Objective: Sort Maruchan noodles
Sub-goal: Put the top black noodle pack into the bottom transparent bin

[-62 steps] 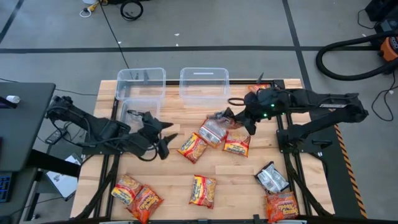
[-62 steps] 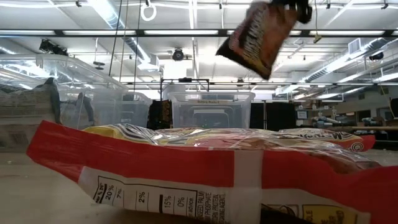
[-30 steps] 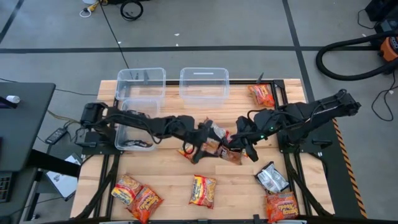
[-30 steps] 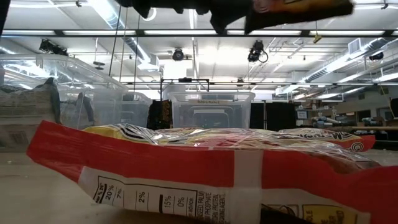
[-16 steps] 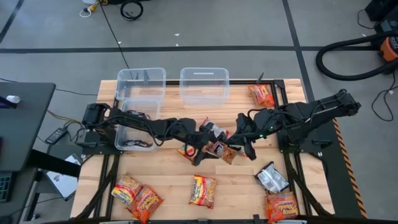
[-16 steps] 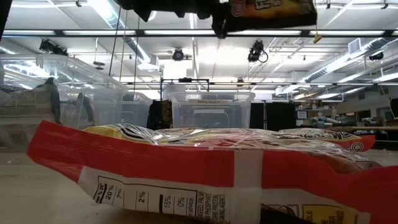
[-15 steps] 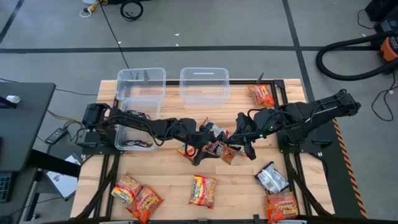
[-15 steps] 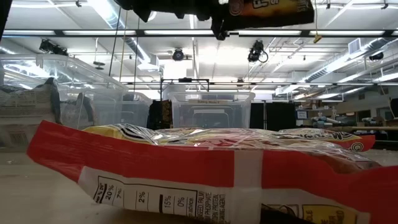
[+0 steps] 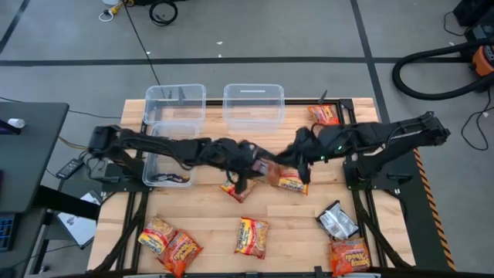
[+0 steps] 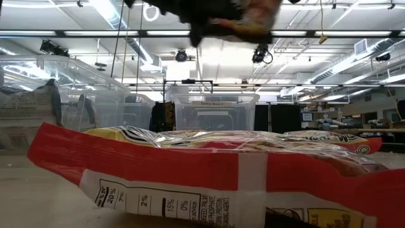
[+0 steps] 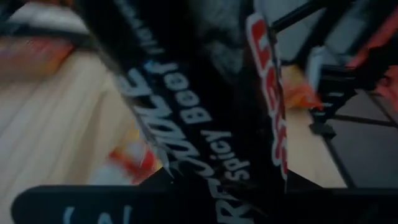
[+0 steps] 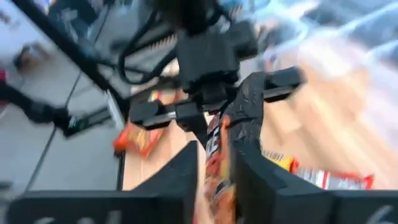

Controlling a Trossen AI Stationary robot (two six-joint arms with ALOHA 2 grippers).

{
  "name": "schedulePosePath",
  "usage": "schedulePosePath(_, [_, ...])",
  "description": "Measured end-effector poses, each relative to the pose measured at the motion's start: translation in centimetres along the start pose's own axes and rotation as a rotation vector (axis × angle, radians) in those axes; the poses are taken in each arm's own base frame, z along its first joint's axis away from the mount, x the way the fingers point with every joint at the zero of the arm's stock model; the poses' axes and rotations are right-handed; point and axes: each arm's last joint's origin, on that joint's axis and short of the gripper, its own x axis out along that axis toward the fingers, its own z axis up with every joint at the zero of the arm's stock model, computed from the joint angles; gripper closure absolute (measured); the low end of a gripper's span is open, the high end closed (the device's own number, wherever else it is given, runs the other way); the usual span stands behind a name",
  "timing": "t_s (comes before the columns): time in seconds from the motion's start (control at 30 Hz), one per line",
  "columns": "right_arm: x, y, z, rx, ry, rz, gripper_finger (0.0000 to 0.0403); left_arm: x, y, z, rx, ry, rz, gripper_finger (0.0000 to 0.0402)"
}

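A black Maruchan noodles packet [image 9: 269,171] hangs over the middle of the table between my two grippers. It fills the left wrist view [image 11: 205,124] and shows blurred at the top of the low view [image 10: 250,19]. My left gripper [image 9: 251,168] reaches in from the left and is shut on it. My right gripper [image 9: 290,164] comes from the right; its fingers stand apart on either side of the packet's other end [image 12: 217,165], and I cannot tell if they touch it. Two packets [image 9: 239,188] [image 9: 292,183] lie flat on the table below. My left gripper holds the black packet by its left end [image 12: 214,134], pinched between the two fingers. The fingers come nearly level from the table's left side. The packet is lifted clear of the table and sticks out toward the right arm.
Three clear bins [image 9: 175,104] [image 9: 253,104] [image 9: 171,150] stand at the far left and middle. More packets lie along the near edge [image 9: 252,235] [image 9: 168,242] [image 9: 337,220] [image 9: 351,255] and at the far right [image 9: 324,114]. One packet [image 10: 190,177] lies right in front of the low camera.
My left gripper has shut on the black packet, which the right gripper was holding up. Both grippers and the packet have shifted a little, and the packet has turned between them while staying clear of the table.
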Motion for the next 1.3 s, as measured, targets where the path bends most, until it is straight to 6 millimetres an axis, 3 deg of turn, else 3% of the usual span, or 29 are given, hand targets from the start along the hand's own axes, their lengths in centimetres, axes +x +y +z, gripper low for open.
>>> schedulePosePath(0.13, [-1.2,-1.5,2.0,-0.053,-0.175,-0.119,0.0232,-4.4,0.3,-0.1,-0.137,0.152,0.162,0.032])
schedulePosePath(0.27, [-1.6,-3.3,3.6,-0.181,-0.281,-0.264,0.0195,-9.9,0.4,-0.4,-0.401,0.225,0.342,0.032])
schedulePosePath(0.43, [-1.0,-5.6,4.8,-0.301,-0.29,-0.359,0.0185,-16.5,-0.2,-0.6,-0.772,0.164,0.448,0.032])
schedulePosePath(0.6, [0.3,-7.6,5.1,-0.351,-0.23,-0.379,0.0187,-20.9,-1.6,-1.2,-1.072,0.118,0.408,0.032])
schedulePosePath(0.73, [1.7,-8.9,5.0,-0.417,-0.163,-0.373,0.0187,-23.0,-2.8,-2.4,-1.317,0.182,0.395,0.032])
schedulePosePath(0.97, [3.7,-10.4,4.7,-0.451,-0.081,-0.305,0.0187,-25.7,-3.6,-4.5,-1.62,0.268,0.535,0.0318])
schedulePosePath(1.1, [4.2,-10.8,4.5,-0.452,-0.049,-0.268,0.0187,-26.6,-3.2,-5.4,-1.685,0.298,0.665,0.0316])
schedulePosePath(1.3, [4.6,-11.1,4.5,-0.475,-0.044,-0.211,0.0187,-26.7,-1.2,-5.3,-1.792,0.199,0.828,0.0315])
